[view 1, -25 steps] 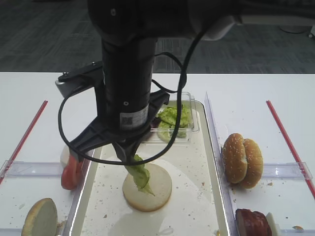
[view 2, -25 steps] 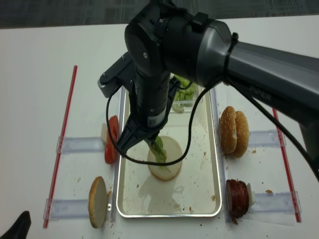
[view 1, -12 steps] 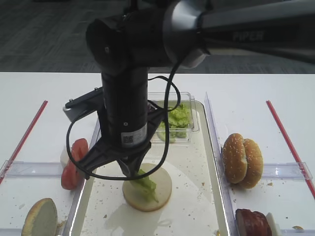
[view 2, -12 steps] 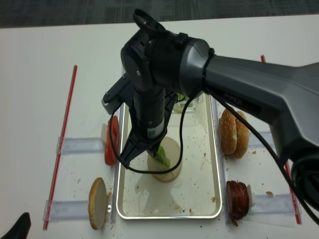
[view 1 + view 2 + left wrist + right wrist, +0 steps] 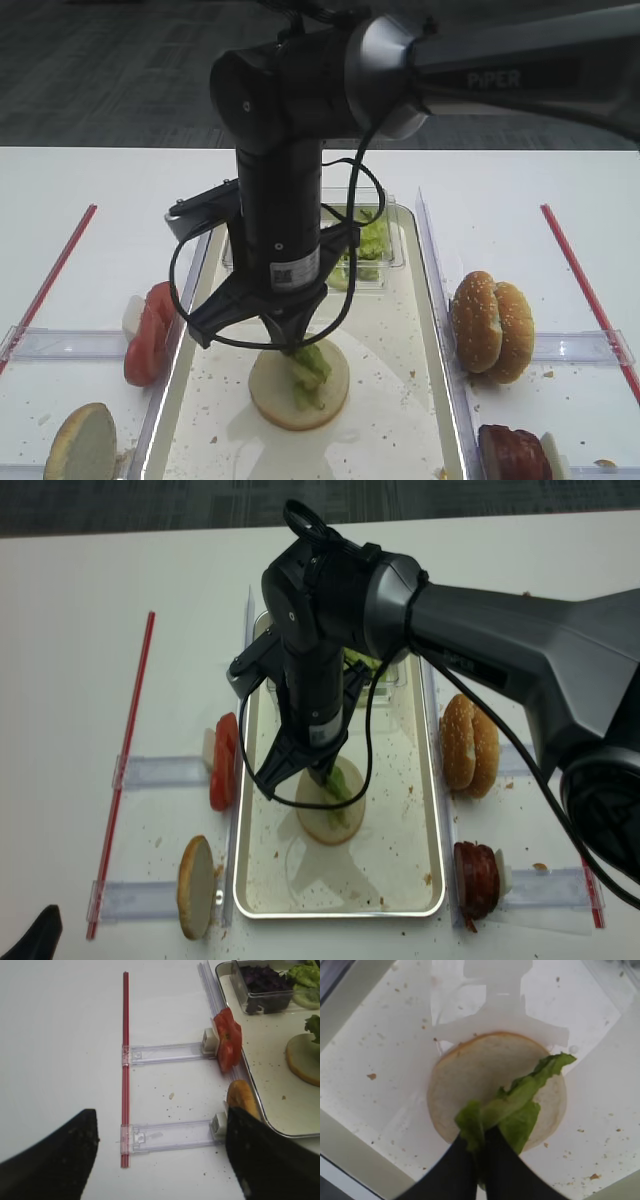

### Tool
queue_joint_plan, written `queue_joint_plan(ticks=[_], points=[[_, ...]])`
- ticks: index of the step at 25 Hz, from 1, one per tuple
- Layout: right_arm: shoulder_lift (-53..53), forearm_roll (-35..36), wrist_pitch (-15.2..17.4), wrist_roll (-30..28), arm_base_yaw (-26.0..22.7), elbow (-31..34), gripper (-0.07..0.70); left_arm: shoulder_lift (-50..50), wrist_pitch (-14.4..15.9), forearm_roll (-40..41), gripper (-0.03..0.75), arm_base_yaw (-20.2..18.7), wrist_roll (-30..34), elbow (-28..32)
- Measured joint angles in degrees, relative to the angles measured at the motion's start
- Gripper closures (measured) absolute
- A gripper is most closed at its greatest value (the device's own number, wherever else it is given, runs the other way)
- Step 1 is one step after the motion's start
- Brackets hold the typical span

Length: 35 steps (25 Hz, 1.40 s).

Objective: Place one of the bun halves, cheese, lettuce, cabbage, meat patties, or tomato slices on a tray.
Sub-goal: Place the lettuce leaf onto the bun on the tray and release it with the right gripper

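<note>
My right gripper is clamped on the lettuce, its long axis draping over the cut-side-up bun half mid-tray, directly below.

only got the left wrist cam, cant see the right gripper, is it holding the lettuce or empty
Observer: Holding. The right gripper is shut on the lettuce.
Operator: leaf touching the bun
Observer: Looks so. It drapes over the cut face of the bun half lying in the tray.
Operator: whats right of the tray
Observer: Two sesame bun halves on edge, and a meat patty nearer the camera.
</note>
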Motion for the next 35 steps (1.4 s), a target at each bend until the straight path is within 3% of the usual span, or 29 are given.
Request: queue_joint_plan(ticks=[25, 35], points=[[3.18, 0.9, -0.21, 0.0, -0.27, 0.0, 0.571, 0.0, 0.0, 0.0, 0.224, 0.0, 0.0, 0.0], [3.18, 0.45, -0.21, -0.19, -0.27, 0.0, 0.38, 0.0, 0.0, 0.0, 0.224, 0.0, 0.0, 0.0]])
